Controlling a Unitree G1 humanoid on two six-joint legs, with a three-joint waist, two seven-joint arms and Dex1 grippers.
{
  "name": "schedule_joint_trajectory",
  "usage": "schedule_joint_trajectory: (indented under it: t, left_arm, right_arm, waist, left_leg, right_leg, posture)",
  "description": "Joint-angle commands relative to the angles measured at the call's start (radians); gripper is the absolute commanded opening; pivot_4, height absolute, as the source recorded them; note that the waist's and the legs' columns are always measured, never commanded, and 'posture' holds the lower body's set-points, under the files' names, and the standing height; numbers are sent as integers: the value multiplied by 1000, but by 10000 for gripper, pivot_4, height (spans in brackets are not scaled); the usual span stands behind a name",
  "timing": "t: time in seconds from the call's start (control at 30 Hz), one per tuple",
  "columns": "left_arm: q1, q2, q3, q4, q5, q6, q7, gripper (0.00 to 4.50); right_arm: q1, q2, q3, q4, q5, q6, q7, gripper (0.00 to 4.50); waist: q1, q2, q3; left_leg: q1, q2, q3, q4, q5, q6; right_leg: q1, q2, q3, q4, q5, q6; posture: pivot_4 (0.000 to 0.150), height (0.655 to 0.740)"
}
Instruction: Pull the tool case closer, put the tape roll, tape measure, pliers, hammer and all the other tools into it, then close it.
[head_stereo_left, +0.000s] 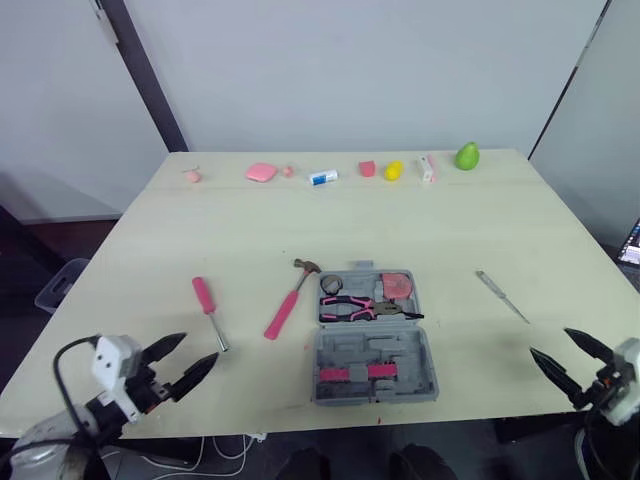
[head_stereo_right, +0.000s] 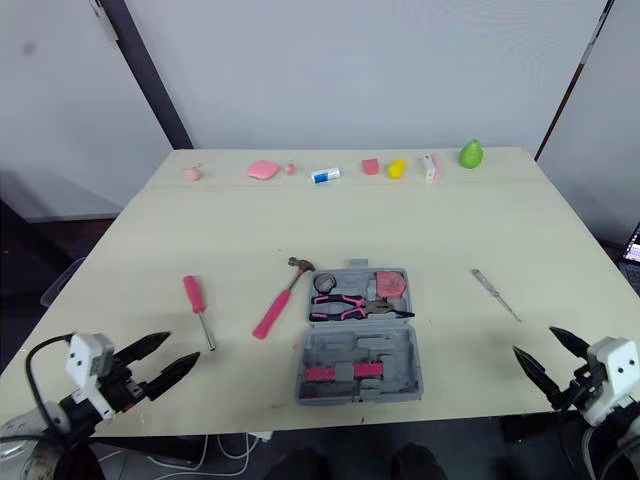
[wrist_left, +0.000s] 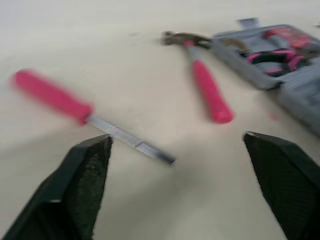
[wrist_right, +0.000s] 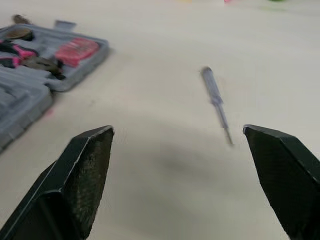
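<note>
Left eye view | 1 tool case (head_stereo_left: 400, 352) | 2 screwdrivers (head_stereo_left: 207, 303) (head_stereo_left: 500, 295) | left claw (head_stereo_left: 199, 348), right claw (head_stereo_left: 550, 342) spread

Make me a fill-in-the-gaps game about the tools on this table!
1. The tool case is lying ____, not shut.
2. The hammer has a ____ handle.
3. The pliers lie ____ the tool case.
4. The slim grey screwdriver lies on the robot's ____ side of the case.

Missing words: open, pink, inside, right.
</note>
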Motion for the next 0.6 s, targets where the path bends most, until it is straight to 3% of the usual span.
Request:
schedule_joint_trajectory:
  t: [0.03, 0.6]
  left_arm:
    - [52, -21, 37, -24, -12, -31, 15, 44323]
    - [-143, 91, -102, -119, -54, 29, -158, 44323]
  right_arm:
    - [39, 12, -55, -29, 22, -28, -21, 45000]
    - [-129, -39, 24, -49, 1, 157, -130, 45000]
  waist:
    - [0, 0, 0]
    - [-1, -1, 0]
  left_leg:
    - [0, 0, 0, -1, 0, 0]
    - [0, 0, 5, -2, 0, 0]
  right_leg:
    - [0, 0, 0, 0, 0, 0]
    - [-2, 1, 3, -1, 2, -2]
  posture:
    - [1500, 7400]
    - [1500, 7400]
